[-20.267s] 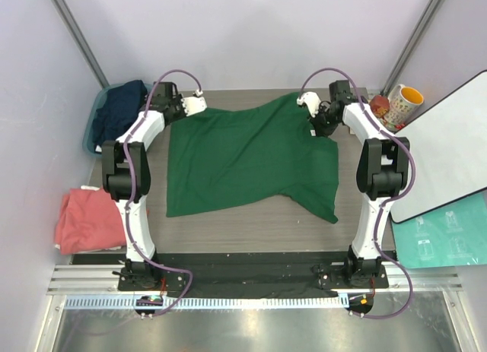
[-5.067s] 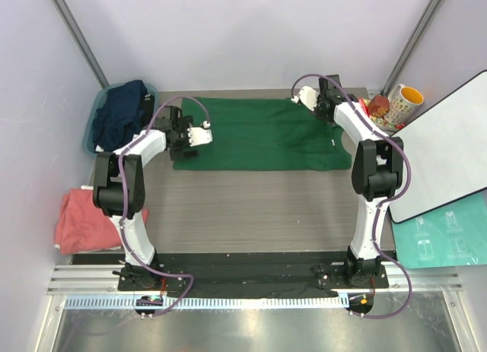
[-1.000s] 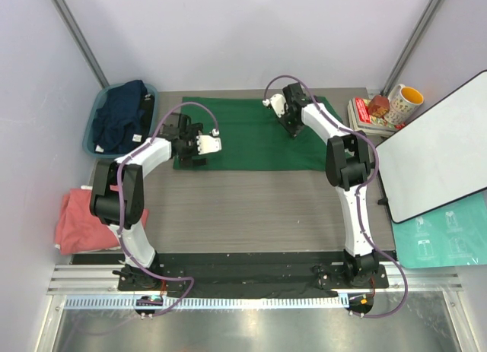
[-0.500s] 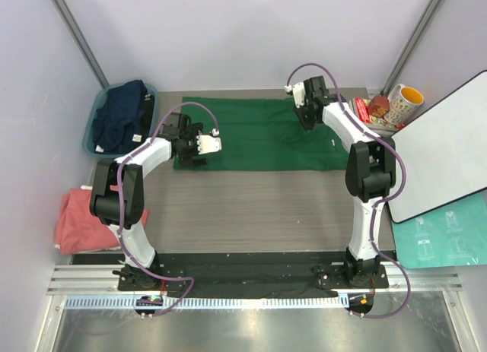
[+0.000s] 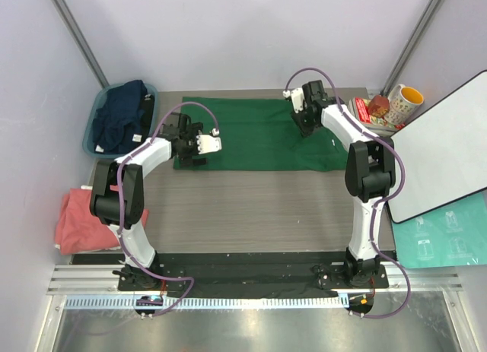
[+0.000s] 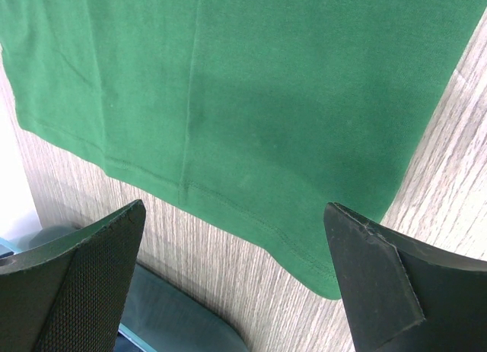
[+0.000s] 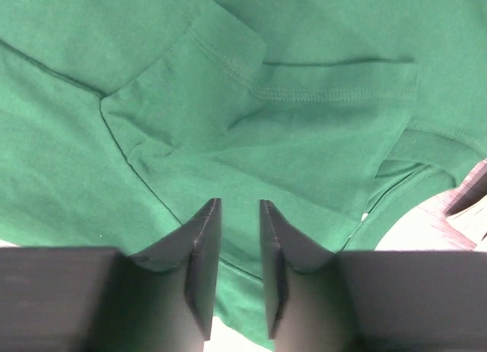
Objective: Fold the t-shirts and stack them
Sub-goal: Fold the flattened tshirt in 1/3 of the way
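Top external: dark green t-shirt [image 5: 259, 135] lies folded across the far side of the table [image 5: 251, 207]; left wrist: left gripper [image 6: 234, 207] gapes empty over its left hem [image 6: 152, 181]; right wrist: right gripper [image 7: 238, 207], barely parted, could snag the rumpled sleeve [image 7: 304, 116], undoing the fold.

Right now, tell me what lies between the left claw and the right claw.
Only the dark green t-shirt, lying flat on the table, spans from left claw to right claw; the top view shows nothing else there.
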Motion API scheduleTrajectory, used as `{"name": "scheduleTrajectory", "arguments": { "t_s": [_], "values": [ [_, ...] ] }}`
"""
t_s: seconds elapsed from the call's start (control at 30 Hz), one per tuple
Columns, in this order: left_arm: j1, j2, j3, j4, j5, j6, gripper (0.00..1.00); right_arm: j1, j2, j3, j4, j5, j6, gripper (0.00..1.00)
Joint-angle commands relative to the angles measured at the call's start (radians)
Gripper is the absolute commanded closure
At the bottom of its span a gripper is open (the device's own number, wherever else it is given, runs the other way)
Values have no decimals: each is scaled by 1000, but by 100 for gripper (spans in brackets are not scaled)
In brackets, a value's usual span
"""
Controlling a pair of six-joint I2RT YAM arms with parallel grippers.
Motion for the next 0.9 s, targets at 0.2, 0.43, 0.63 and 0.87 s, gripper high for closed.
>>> {"name": "scheduleTrajectory", "arguments": {
  "t_s": [0.2,0.43,0.63,0.87],
  "values": [
    [-8,-8,33,29,28,-9,0,76,108,234,27,-13,-12,55],
    [-8,-17,19,31,21,-13,0,87,254,392,42,37,-36,56],
    [-8,-22,7,42,12,-13,0,87,289,402,45,37,-49,56],
    [-8,-16,13,43,18,-21,0,85,305,397,48,47,-75,61]
  ]
}}
